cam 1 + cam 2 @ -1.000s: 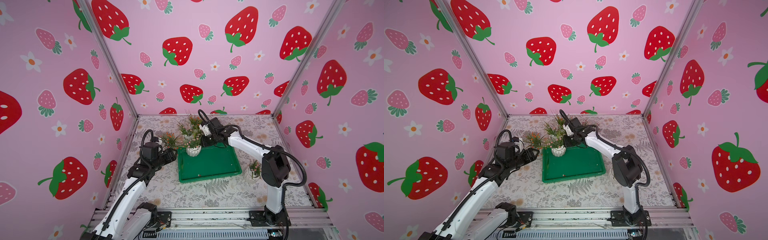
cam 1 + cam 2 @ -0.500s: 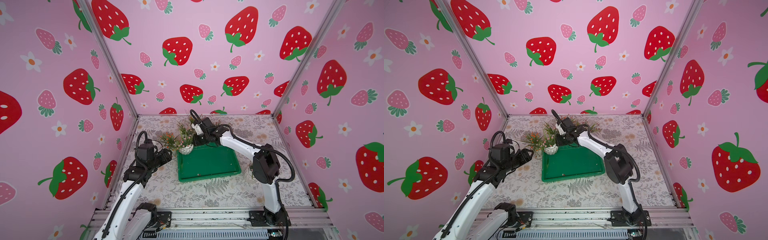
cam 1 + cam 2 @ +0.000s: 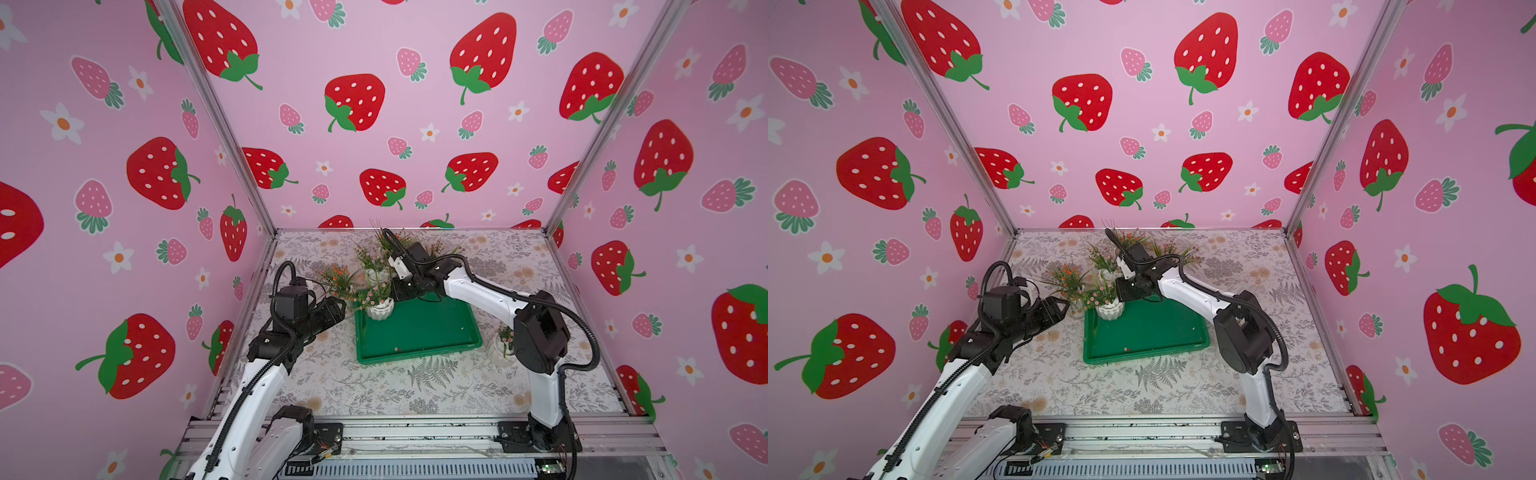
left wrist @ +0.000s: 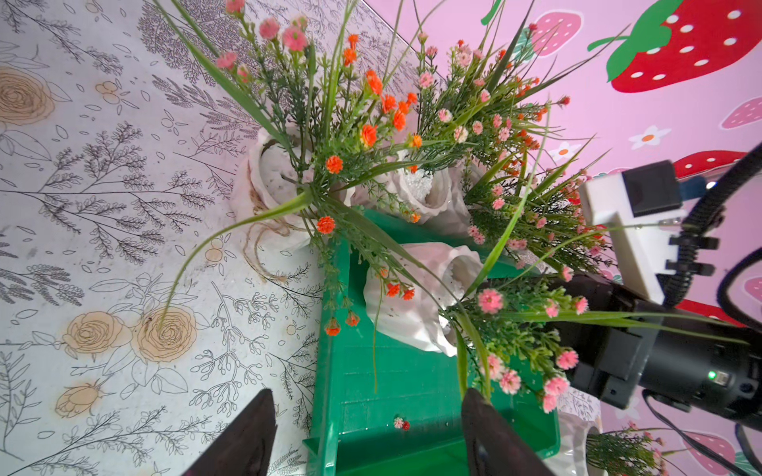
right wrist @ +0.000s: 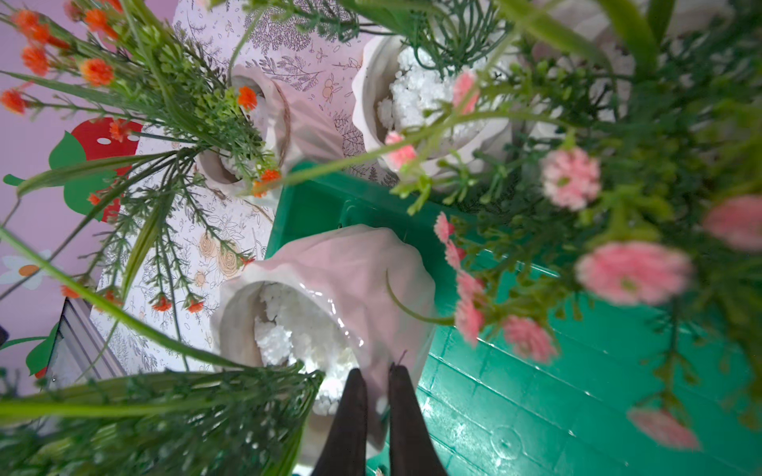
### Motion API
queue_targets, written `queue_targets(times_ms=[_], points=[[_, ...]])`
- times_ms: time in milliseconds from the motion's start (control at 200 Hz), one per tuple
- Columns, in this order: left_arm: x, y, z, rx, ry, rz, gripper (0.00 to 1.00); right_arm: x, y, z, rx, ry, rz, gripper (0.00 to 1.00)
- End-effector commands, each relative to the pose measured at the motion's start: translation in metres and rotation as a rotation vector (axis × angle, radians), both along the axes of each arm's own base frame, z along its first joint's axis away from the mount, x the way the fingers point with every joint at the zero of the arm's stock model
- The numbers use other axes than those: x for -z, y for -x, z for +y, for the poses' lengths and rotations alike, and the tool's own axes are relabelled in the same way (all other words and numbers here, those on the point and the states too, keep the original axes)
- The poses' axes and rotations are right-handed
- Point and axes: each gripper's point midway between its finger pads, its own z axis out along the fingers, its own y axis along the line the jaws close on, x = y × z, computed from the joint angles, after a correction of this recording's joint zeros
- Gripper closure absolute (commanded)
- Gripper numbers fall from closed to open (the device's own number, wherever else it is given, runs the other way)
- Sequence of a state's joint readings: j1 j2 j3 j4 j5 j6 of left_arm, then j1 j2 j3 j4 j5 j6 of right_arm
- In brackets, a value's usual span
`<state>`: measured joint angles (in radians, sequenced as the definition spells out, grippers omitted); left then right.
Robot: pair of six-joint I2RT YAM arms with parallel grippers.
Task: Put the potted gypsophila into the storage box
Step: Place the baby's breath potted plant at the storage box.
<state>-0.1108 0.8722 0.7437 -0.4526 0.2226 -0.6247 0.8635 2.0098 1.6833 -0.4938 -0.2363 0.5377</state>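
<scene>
Right jaws: nearly together, clamped on the rim of the potted gypsophila (image 5: 350, 268). My two dark fingertips (image 5: 350, 412) pinch the white pot wall between them.
Left jaws: wide apart, with nothing between them. My fingertips (image 4: 247, 437) hover at the left side of the storage box (image 3: 419, 332), one over the bench (image 3: 374, 390) and one over the green floor, pointing toward the pots.
Potted gypsophila: a white fluted pot with pink flowers, tilted, at the far-left corner of the storage box and inside its rim in both top views. I cannot tell whether its base rests on the floor.
Storage box: a shallow green tray in the middle of the bench. A couple of loose blossoms (image 4: 400, 423) lie on its floor toward the near edge.
Orange-flowered pot (image 4: 268, 181): on the bench just left of the box's far-left corner, with twine around its neck.
Second pink-flowered pot (image 4: 424, 189): on the bench just beyond the far rim.
Pot at right (image 3: 498, 351): on the bench to the right of the box, partly hidden by my right arm.
</scene>
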Motion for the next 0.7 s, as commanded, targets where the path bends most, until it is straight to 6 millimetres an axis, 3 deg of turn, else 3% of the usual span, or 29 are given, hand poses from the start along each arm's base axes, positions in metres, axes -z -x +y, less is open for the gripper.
queue_targets(times_ms=[0, 525, 695], points=[[-0.004, -0.002, -0.002, 0.012, 0.007, -0.017, 0.27, -0.018, 0.001, 0.015, -0.017, -0.065, -0.02, 1.0], [-0.005, 0.0, 0.006, -0.025, 0.016, -0.044, 0.3, 0.0, -0.004, 0.028, -0.037, -0.059, 0.012, 1.0], [-0.007, 0.0, 0.005, -0.021, 0.02, -0.044, 0.3, 0.003, -0.003, 0.028, -0.038, -0.056, 0.021, 0.89]])
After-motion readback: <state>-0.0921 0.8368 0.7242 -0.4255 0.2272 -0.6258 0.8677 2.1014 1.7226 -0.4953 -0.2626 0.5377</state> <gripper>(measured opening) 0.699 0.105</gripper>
